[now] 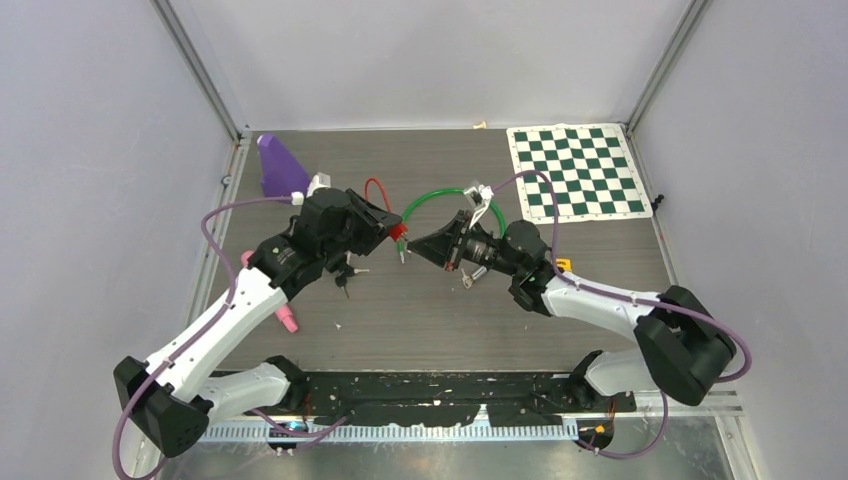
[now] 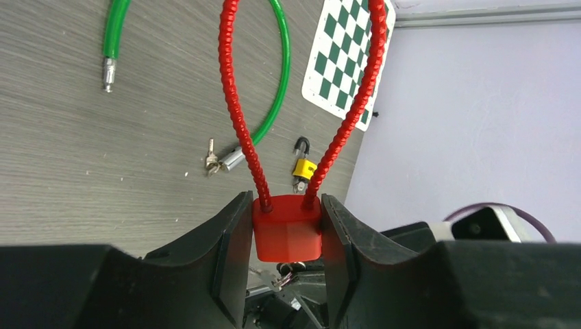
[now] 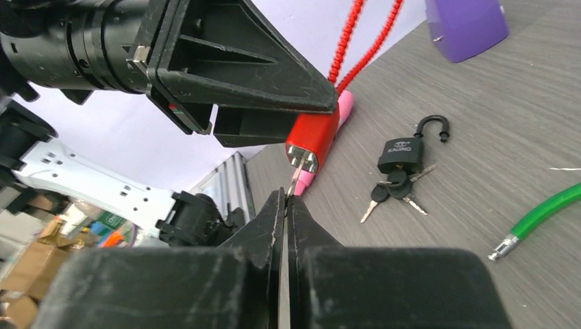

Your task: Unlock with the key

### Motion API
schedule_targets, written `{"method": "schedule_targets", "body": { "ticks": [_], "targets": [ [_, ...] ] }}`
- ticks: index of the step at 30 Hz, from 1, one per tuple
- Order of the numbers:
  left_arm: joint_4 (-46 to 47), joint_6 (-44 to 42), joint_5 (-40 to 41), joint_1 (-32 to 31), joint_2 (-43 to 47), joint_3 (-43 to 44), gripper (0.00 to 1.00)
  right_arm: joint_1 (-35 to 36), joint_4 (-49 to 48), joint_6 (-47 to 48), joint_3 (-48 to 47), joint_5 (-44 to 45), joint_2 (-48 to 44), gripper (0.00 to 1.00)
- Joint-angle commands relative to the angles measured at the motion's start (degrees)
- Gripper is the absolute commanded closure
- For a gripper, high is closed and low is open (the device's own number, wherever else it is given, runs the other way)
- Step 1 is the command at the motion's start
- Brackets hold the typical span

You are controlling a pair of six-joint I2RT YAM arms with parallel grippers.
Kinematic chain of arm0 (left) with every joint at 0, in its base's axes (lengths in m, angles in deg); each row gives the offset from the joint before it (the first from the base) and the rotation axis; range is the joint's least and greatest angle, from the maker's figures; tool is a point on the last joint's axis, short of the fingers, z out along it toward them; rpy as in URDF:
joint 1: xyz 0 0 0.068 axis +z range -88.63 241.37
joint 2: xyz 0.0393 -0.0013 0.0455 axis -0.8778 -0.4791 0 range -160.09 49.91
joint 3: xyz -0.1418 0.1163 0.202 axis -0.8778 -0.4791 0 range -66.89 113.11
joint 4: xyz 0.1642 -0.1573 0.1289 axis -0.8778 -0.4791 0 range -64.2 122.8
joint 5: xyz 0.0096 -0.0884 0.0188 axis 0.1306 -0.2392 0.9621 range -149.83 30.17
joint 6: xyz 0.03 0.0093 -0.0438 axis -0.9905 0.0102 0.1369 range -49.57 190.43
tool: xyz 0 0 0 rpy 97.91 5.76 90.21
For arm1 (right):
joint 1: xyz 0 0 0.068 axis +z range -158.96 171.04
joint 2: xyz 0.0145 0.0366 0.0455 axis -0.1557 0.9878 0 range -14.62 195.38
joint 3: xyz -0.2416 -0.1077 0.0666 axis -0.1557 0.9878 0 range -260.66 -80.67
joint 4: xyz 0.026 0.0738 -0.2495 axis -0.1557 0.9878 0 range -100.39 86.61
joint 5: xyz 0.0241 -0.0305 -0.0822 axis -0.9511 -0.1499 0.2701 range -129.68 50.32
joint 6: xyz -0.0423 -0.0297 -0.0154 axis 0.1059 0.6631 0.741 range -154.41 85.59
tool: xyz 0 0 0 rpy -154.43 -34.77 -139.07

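Note:
A red padlock (image 2: 288,229) with a long red ribbed cable shackle (image 2: 236,110) is held above the table, and my left gripper (image 2: 288,236) is shut on its body from both sides. In the top view the lock (image 1: 400,232) hangs between the two arms at the table's middle. A small silver key (image 3: 296,179) is at the keyhole in the lock's end, not yet in it. My right gripper (image 3: 285,199) is shut on the key's head, beside the lock at its keyhole end, and meets the left gripper (image 1: 385,228) tip to tip.
A black padlock (image 3: 399,156) with a bunch of keys lies open on the table. A green cable lock (image 1: 440,195), a small yellow padlock (image 2: 302,168), a purple cone (image 1: 280,165), a pink object (image 1: 287,320) and a chessboard mat (image 1: 577,170) lie around.

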Motion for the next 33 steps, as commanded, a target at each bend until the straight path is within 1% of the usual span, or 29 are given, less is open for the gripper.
{"method": "schedule_targets", "body": {
  "ticks": [1,6,10,17,22,33],
  "targets": [
    [0.22,-1.33,4.69,0.11,1.75,3.57,1.0,2.51,15.67,13.37,-3.54,3.5,-5.51,0.95],
    [0.16,-1.36,5.27,0.16,1.77,3.57,1.0,2.67,15.89,13.38,-2.7,1.96,-7.16,0.95],
    [0.33,-1.25,4.91,0.14,2.06,3.32,1.0,2.77,13.1,11.05,-2.08,0.05,-7.06,0.95],
    [2.59,-1.07,1.47,0.06,1.68,2.62,1.0,2.79,6.13,8.16,-0.83,2.34,-6.4,0.95],
    [3.77,-1.08,-0.46,0.08,1.3,2.26,1.0,2.7,5.56,8.18,-1.38,3.53,-6.22,0.94],
    [4.51,-1.11,-1.82,0.02,1.28,2.18,1.0,2.07,5.08,7.63,-0.78,6.91,-6.53,0.95]
  ]
}}
